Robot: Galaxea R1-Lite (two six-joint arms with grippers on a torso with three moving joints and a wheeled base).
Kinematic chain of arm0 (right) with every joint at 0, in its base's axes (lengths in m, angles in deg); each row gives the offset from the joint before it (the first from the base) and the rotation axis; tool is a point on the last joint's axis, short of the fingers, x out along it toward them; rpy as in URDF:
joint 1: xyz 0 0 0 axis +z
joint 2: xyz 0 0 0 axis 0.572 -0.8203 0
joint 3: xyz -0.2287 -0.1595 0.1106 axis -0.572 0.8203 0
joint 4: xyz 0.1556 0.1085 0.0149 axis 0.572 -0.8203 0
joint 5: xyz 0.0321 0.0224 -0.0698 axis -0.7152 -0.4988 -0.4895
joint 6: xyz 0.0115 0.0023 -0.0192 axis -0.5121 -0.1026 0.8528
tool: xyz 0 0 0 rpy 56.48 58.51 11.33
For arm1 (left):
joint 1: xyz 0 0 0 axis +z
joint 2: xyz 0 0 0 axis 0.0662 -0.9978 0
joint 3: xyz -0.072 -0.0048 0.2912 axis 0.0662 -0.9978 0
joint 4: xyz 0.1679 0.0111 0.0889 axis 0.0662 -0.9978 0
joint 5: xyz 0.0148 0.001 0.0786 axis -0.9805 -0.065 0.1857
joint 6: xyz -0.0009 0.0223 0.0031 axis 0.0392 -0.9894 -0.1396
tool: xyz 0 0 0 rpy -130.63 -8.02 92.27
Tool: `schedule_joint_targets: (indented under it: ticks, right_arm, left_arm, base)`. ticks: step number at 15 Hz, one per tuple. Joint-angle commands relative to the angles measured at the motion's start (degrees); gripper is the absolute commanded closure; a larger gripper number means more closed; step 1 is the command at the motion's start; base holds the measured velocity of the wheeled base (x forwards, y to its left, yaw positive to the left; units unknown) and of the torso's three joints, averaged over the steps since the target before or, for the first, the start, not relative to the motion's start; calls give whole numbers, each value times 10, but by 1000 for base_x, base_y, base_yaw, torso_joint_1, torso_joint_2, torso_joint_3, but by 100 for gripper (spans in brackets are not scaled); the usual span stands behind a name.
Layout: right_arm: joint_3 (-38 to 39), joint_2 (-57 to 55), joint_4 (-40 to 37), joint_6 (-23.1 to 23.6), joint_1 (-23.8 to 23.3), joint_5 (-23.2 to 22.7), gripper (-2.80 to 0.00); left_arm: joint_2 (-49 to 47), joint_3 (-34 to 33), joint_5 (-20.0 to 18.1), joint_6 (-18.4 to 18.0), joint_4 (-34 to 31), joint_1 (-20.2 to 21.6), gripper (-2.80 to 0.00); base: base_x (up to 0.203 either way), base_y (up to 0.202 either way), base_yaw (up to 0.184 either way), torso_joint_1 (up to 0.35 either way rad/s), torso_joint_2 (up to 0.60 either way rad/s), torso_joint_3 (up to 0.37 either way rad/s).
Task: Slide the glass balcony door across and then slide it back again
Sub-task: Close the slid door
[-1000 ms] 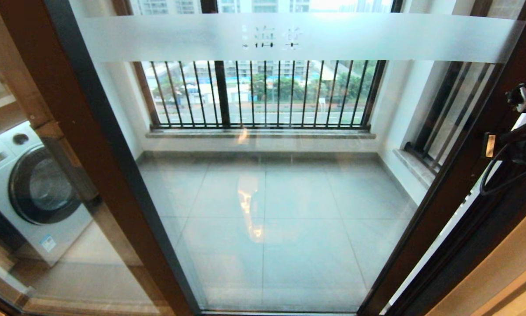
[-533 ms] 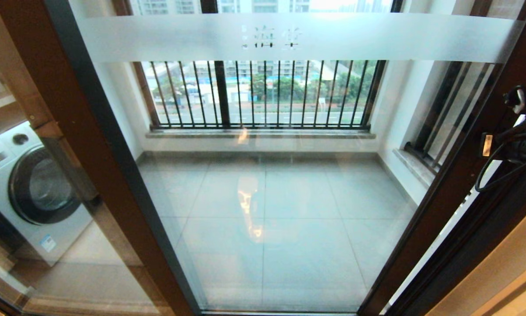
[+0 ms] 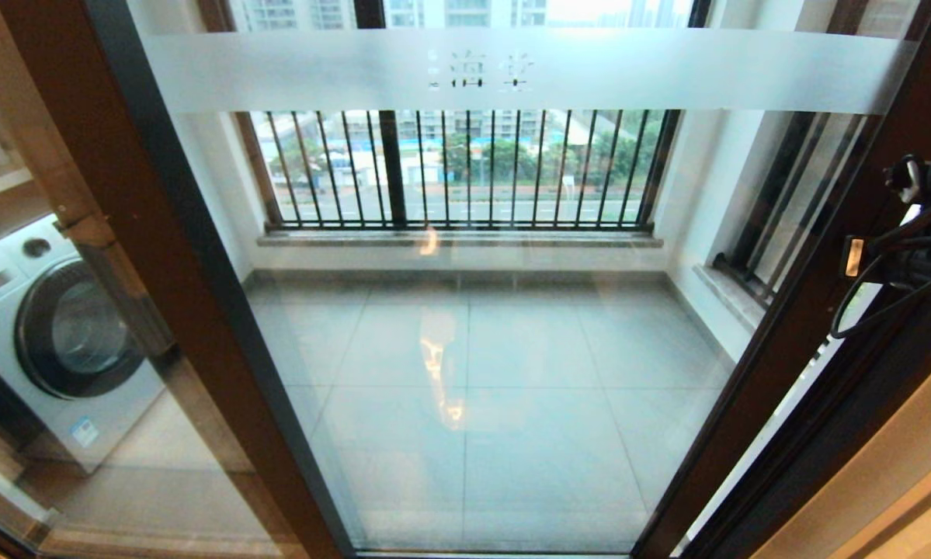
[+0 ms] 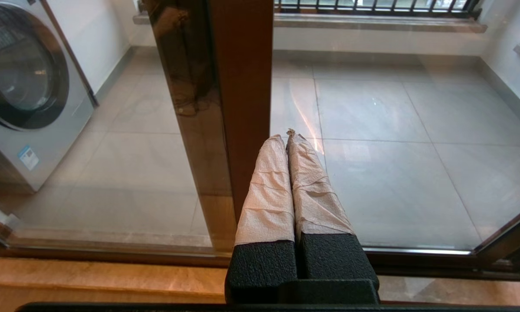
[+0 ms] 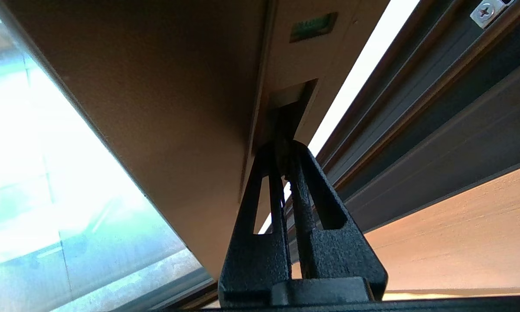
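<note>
The glass balcony door [image 3: 496, 310] fills the middle of the head view, its frosted band [image 3: 527, 70] running across near the top, its left stile overlapping the neighbouring panel in front of the washing machine [image 3: 53, 334], and its right stile [image 3: 807, 310] standing just off the outer frame, with a thin bright gap showing between them. The right gripper [image 5: 286, 154] is up against that right stile at the recessed lock plate [image 5: 292, 104]; its fingers [image 5: 264, 182] are pressed together, tips set into or against the recess, and they clasp nothing. Closed fingers make one stiff prong, which suits hooking into a shallow pull recess and pushing sideways better than any attempt to pinch a flat frame would. Whether the tips are actually seated in the slot cannot be told for sure. The narrow gap suggests the door is near its closed end, so the slide across looks barely begun. The left gripper [image 4: 288, 143] hangs parked low before the middle stile, its cloth-wrapped fingers [image 4: 268, 190] closed and empty, well clear of the door's travel
</note>
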Motion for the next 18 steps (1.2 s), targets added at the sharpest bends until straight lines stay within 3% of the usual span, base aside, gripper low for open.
schedule_joint_targets:
  ticks: [1,18]
  right_arm:
    - [-1,-3,4,0,-1,0,0]
    - [-19,-27,18,7,-32,0,0]
  left_arm:
    - [0,0,0,0,0,0,0]
    - [0,0,0,0,0,0,0]
  base:
    - [0,0,0,0,0,0]
    - [0,0,0,0,0,0]
